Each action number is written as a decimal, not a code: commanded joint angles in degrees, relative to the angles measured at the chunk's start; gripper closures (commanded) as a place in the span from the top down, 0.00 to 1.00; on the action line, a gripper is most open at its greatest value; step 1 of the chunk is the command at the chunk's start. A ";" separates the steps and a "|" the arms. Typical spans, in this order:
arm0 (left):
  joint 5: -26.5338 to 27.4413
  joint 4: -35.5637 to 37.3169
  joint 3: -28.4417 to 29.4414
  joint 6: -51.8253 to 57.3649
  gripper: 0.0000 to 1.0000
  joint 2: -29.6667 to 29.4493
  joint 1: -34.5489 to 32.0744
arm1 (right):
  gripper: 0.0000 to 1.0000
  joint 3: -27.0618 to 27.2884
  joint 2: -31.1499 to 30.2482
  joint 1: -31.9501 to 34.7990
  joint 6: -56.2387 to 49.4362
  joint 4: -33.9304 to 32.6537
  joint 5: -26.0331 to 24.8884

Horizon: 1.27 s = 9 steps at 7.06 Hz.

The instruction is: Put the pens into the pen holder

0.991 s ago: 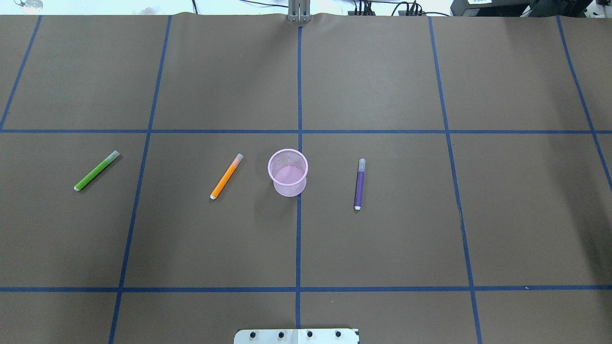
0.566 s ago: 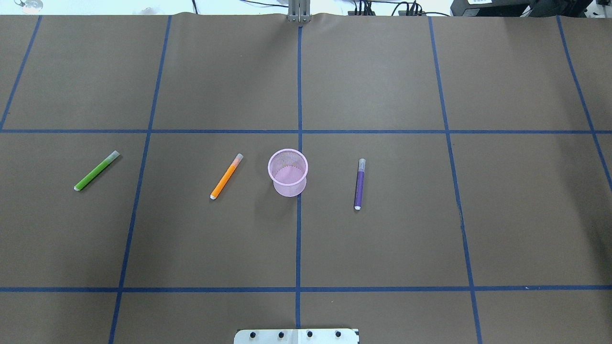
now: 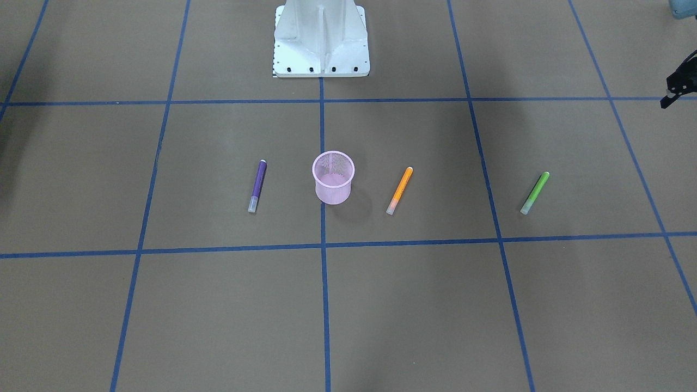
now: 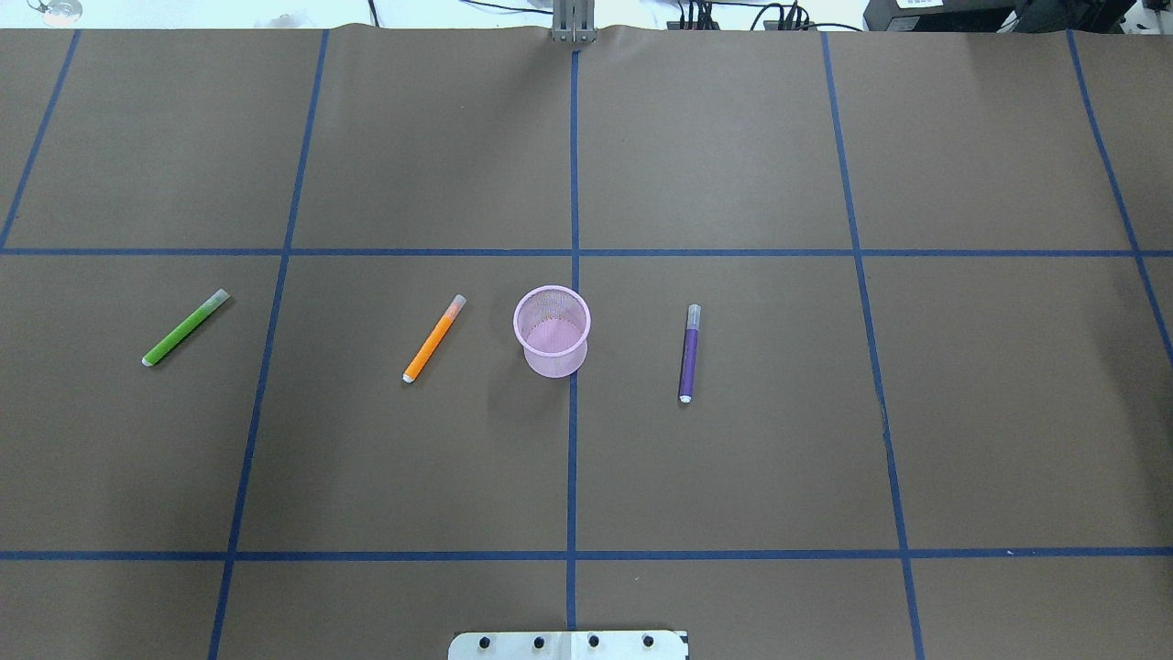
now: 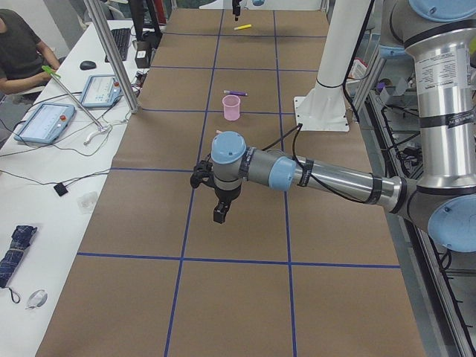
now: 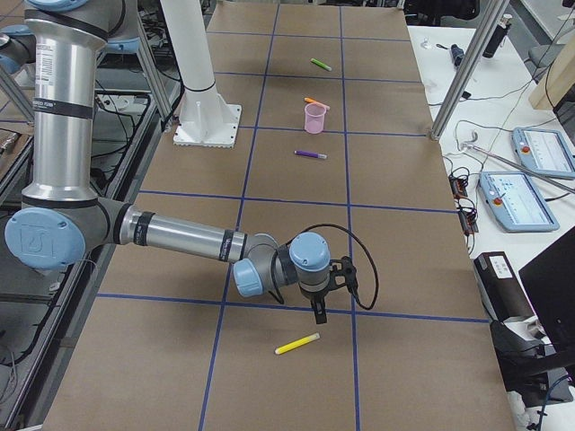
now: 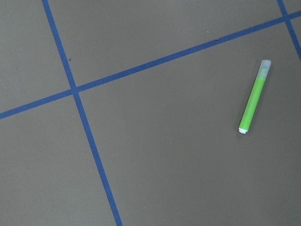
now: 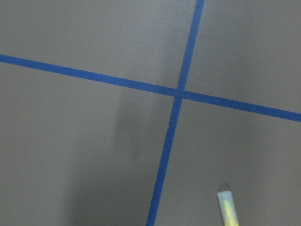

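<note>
The pink mesh pen holder (image 4: 551,332) stands upright and empty at the table's middle; it also shows in the front view (image 3: 333,177). The orange pen (image 4: 434,338) lies just left of it, the purple pen (image 4: 689,353) to its right, the green pen (image 4: 184,327) far left. The yellow pen (image 6: 297,343) lies at the table's right end, outside the overhead view. My left gripper (image 5: 219,214) hovers over bare paper; its wrist view shows the green pen (image 7: 253,97). My right gripper (image 6: 320,315) hangs just above the yellow pen. I cannot tell whether either gripper is open.
The robot's white base plate (image 3: 321,43) sits at the near table edge. Blue tape lines grid the brown paper. Aluminium posts (image 5: 111,59) stand along the far edge, with tablets and a seated operator (image 5: 18,44) beyond.
</note>
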 commanded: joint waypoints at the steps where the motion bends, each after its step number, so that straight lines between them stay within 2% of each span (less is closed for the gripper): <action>1: -0.03 -0.14 0.38 0.01 1.00 0.06 0.00 | 0.99 -7.08 3.25 -0.56 -7.01 0.55 -1.12; 2: -0.03 -0.14 0.38 0.01 1.00 0.06 0.00 | 0.99 -10.05 3.26 -0.73 -10.85 0.63 -0.86; 3: -0.03 -0.23 0.29 0.01 1.00 0.06 0.00 | 0.97 -10.17 3.34 -0.73 -11.06 0.46 -0.42; 4: -0.03 -0.31 0.03 0.01 1.00 0.06 0.00 | 0.88 -11.13 3.17 -0.91 -11.32 0.46 -0.24; 5: -0.72 -0.31 0.12 0.01 1.00 0.06 -0.08 | 0.88 -11.22 3.17 -1.43 -11.33 0.37 -0.41; 6: -0.73 -0.31 0.12 0.01 1.00 0.06 -0.08 | 0.83 -11.49 3.08 -1.52 -11.33 0.37 -0.85; 9: -0.73 -0.31 0.03 0.01 1.00 0.06 0.00 | 0.82 -12.81 3.34 -3.28 -11.06 0.37 -0.94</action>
